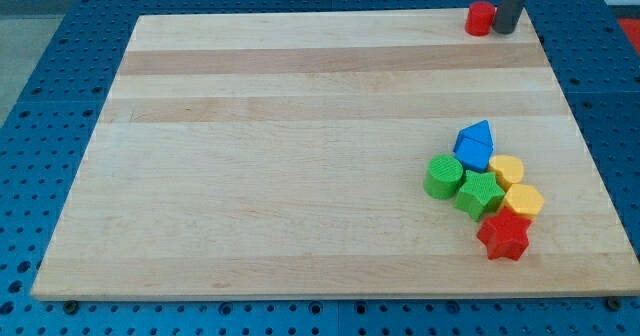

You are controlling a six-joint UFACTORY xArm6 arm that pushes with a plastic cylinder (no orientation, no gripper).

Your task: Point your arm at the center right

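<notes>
Red star [503,235] sits nearest in the right-side cluster below the blue block [475,144], my tip [506,29] (bare rod, no claw) beside red cylinder [480,18] at top right, so center right of board [300,156] is probably unreached.

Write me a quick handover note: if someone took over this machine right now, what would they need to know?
My tip sits at the board's top right corner, just to the view's right of a small red block.
A cluster lies at the lower right: blue block, green cylinder, green block, two yellow blocks, red star.
Done: nothing visible yet.
Left: bring the tip down the right edge to the center right, probably stopping above the cluster.
</notes>
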